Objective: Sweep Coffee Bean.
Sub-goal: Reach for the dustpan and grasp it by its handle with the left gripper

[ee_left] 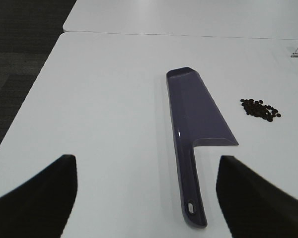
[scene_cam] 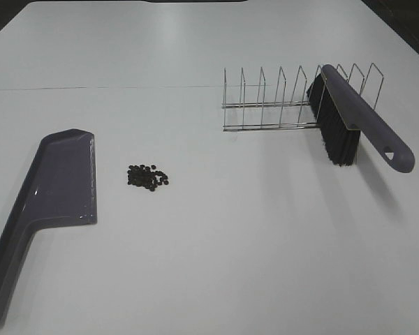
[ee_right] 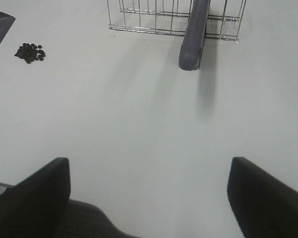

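Here we are, a white tabletop [scene_cam: 237, 251] with everything laid out and neither arm touching anything. The coffee bean [scene_cam: 148, 177] heap, a small cluster of tiny dark brown ovals, sits loose on the table's left half, near the long right side of the flat grey-purple plastic dustpan [scene_cam: 56, 188] but clear of it. The dustpan lies flat, with its long handle running back toward the near edge. Over on the right stands a thin chrome wire rack [scene_cam: 272, 105], and a grey-purple hand brush with black bristles [scene_cam: 356, 122] is propped in its right end, bristles pointing down and handle jutting out toward the front, off the table. From the left wrist camera, the left gripper [ee_left: 146, 158] hangs spread wide with nothing between its dark fingers [ee_left: 39, 198], and the dustpan's handle lies right below the gap. The right gripper [ee_right: 149, 159] is just as wide and empty, well back from the brush handle, over bare table.
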You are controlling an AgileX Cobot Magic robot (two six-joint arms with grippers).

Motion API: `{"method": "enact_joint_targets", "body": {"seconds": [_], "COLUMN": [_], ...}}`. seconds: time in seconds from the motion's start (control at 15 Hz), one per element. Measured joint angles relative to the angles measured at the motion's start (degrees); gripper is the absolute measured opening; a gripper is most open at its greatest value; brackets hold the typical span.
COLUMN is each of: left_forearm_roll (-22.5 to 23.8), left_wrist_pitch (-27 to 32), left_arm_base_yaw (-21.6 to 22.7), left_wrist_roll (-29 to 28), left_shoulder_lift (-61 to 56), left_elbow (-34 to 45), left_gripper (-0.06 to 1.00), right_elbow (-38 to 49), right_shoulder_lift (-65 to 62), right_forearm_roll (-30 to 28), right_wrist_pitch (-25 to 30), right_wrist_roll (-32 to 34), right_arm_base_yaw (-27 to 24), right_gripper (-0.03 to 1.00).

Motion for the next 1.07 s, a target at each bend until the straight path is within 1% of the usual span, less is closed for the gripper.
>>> {"method": "enact_joint_targets", "body": {"seconds": [1.07], "left_forearm_roll": [0.0], "left_wrist_pitch": [0.0], "left_arm_base_yaw": [0.0], "left_wrist_roll": [0.0], "left_shoulder_lift": [0.0], "left_elbow": [0.0], "left_gripper": [0.71], "right_elbow": [0.0], "right_shoulder_lift": [0.0], "right_forearm_roll": [0.0], "right_wrist_pitch": [0.0], "right_wrist_roll": [0.0], "right_arm_base_yaw": [0.0], "right_gripper": [0.76]}}
